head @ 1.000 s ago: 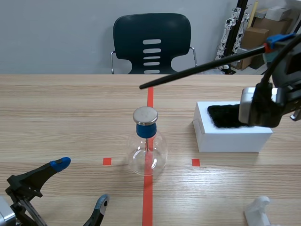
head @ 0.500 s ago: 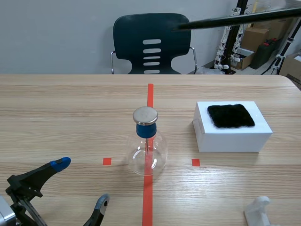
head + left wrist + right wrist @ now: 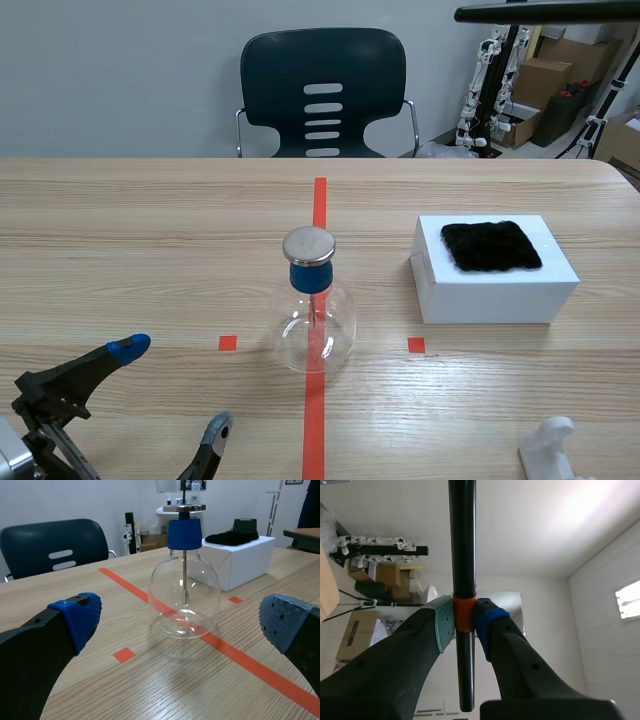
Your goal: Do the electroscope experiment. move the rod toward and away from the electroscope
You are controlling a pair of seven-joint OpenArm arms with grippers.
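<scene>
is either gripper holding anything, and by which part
The right gripper is shut on the black rod, pinching its orange band. The left gripper is open, holding nothing.

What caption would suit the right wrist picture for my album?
Right gripper pinching the black rod between its two padded fingers.

The rod (image 3: 463, 555) is seen as black, ringed by an orange band (image 3: 463, 615). The flask (image 3: 312, 325) is clear glass, stopped in blue and capped in silver. The cloth (image 3: 491, 246) is black and the box (image 3: 495, 295) white. Dotted blue pads (image 3: 282, 622) are shown on the left gripper (image 3: 172, 390).
</scene>
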